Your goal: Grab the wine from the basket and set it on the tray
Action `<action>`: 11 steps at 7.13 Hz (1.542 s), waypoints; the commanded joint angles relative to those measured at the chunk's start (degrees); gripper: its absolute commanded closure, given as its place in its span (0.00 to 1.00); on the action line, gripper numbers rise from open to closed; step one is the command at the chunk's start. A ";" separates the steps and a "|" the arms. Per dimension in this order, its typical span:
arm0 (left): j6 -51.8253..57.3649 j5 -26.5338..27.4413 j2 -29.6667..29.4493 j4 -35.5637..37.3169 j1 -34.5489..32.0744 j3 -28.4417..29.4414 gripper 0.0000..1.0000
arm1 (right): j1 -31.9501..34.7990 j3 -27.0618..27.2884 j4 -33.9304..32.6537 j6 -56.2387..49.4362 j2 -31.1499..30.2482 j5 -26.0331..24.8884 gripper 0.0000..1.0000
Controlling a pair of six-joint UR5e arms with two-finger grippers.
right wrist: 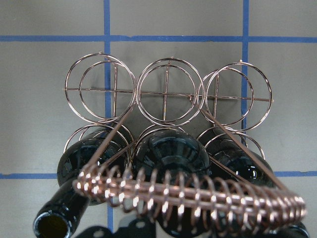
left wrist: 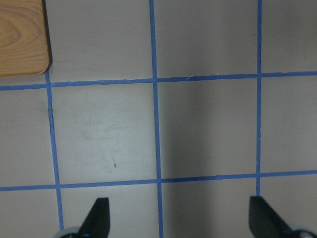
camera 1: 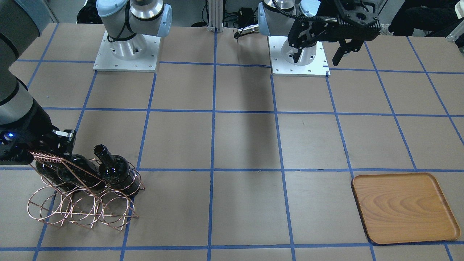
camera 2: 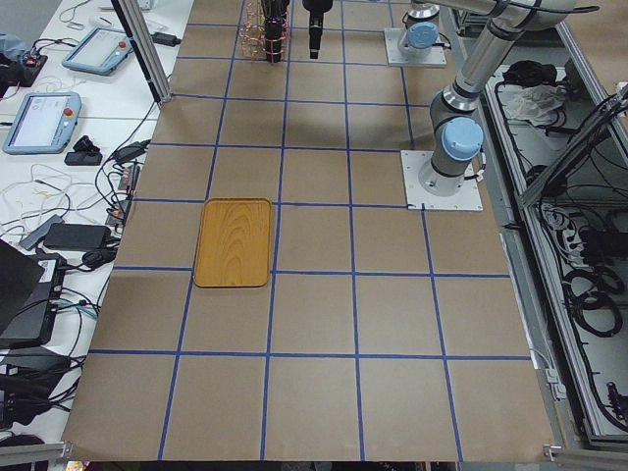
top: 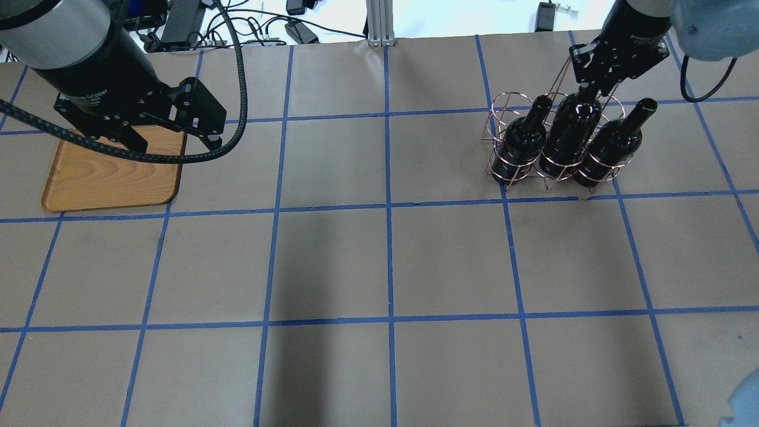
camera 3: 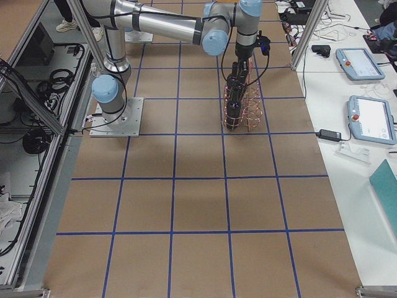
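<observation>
Three near-black wine bottles (top: 522, 139), (top: 566, 133), (top: 611, 145) lean in the copper wire basket (top: 504, 110) at the far right of the table. My right gripper (top: 596, 89) is at the coil handle of the basket. The coil handle (right wrist: 198, 198) hides the fingers, so I cannot tell if they have closed. The wood tray (top: 107, 178) lies empty at the far left. My left gripper (top: 175, 142) hovers open and empty above bare table to the right of the tray, and it also shows open in the left wrist view (left wrist: 178, 218).
The table is brown paper with a grid of blue tape (top: 388, 207). The two arm bases (camera 1: 127, 50), (camera 1: 299, 54) stand at the robot's edge. The basket's lower row of rings (camera 1: 83, 210) holds nothing.
</observation>
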 commanded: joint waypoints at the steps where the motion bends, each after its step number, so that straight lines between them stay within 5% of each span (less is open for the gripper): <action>1: 0.00 -0.04 0.00 -0.03 0.00 0.00 0.00 | 0.00 -1.71 3.59 0.00 -1.50 0.03 1.00; 10: 0.09 -0.04 0.09 0.06 0.00 0.00 0.00 | 0.00 -1.63 6.68 -1.14 -4.14 1.70 1.00; 11: 0.00 -0.04 0.00 0.06 0.00 0.00 0.00 | 0.00 -0.84 5.55 -5.15 -3.44 1.44 0.30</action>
